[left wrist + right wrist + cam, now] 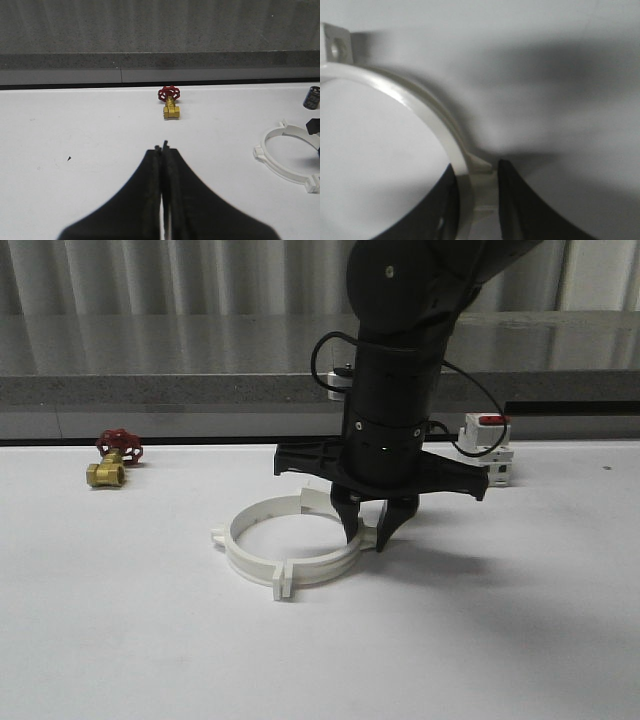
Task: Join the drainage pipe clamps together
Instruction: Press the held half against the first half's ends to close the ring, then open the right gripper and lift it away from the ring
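Drainage pipe clamps (285, 548) lying flat near table (120, 640) centre as one white ring, nothing inside but bare tabletop. Right gripper (373, 527) pinching the ring's wall at its 3 o'clock side, one finger inside, one outside; left gripper (162, 150) pressed fully closed, holding nothing. Brass valve (112, 459) at 10 o'clock from the ring, white breaker (488, 447) at 2 o'clock, both well apart near the far edge; open surface from 4 to 8 o'clock.

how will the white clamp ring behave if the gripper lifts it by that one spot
Probably light: the clamp ring is thin white plastic. Held by the right gripper at one edge, it may sag or swing. It lies flat, so rolling seems unlikely.
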Robot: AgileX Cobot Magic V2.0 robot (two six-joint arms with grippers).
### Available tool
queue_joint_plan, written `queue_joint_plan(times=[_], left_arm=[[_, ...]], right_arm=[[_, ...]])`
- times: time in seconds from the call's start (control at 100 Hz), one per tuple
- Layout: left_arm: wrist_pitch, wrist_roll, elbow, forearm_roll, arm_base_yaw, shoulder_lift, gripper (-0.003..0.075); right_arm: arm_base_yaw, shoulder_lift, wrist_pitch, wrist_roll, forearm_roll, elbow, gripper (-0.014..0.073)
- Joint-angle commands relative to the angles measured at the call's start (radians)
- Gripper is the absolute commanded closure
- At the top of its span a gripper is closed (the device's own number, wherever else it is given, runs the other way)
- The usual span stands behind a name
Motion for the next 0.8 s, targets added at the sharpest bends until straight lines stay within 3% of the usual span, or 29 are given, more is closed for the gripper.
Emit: queue_joint_plan(times=[0.0, 0.3, 0.58, 0.79], left_arm=[[-0.075, 0.001, -0.027, -0.016, -0.007, 0.010, 0.0740], [-0.075, 0.001, -0.027, -0.016, -0.007, 0.010, 0.0740], [-0.075, 0.001, -0.027, -0.016, -0.007, 0.010, 0.0740], [-0.075, 0.001, -0.027, -0.016, -0.007, 0.010, 0.0740]], right_arm=[[0.004, -0.053, -0.028, 0.001, -0.001, -0.027, 0.0494], [0.004, -0.053, -0.023, 0.001, 0.016, -0.027, 0.0476], [0.004, -0.053, -0.026, 0.001, 0.017, -0.027, 0.0118], [0.004, -0.053, -0.023, 0.001, 0.016, -0.027, 0.0085]])
